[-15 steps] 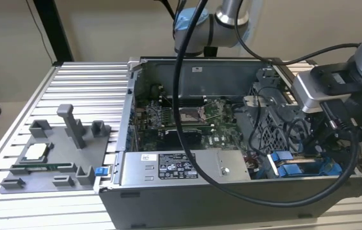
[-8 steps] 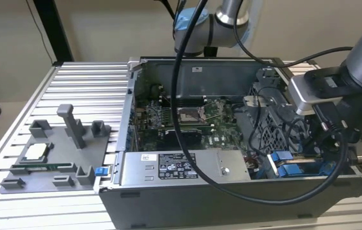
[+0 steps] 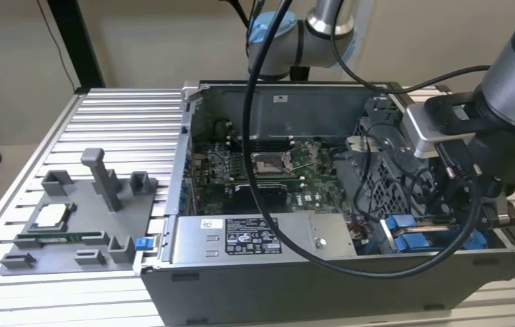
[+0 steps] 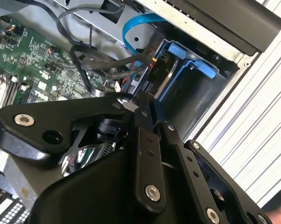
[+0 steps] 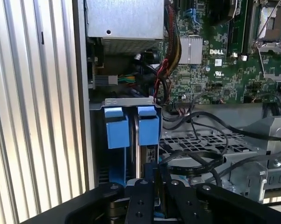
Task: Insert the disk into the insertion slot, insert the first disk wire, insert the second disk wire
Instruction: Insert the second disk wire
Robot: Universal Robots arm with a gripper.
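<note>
On the ribbed metal tabletop (image 3: 112, 116) sits an open computer case (image 3: 330, 272); the hand (image 5: 155, 175), fingers clenched together, reaches down at the blue-railed insertion slot (image 5: 131, 130).

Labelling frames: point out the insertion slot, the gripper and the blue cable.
insertion slot (image 5: 117, 130), first wrist view, on a blue rail tab.
gripper (image 5: 152, 175), first wrist view, at the fingertips.
blue cable (image 4: 136, 23), second wrist view, on its curved bend.

White label sheet (image 3: 239, 240) atop power supply housing (image 3: 321, 235): dense black print with symbol rows, too small to read. Small white sticker (image 3: 281, 99) on chassis rear wall (image 3: 312, 116): illegible. Motherboard (image 5: 201, 84): short white logo lettering (image 5: 217, 52), small white sticker (image 5: 218, 62) just beside, fine print unreadable.
</note>
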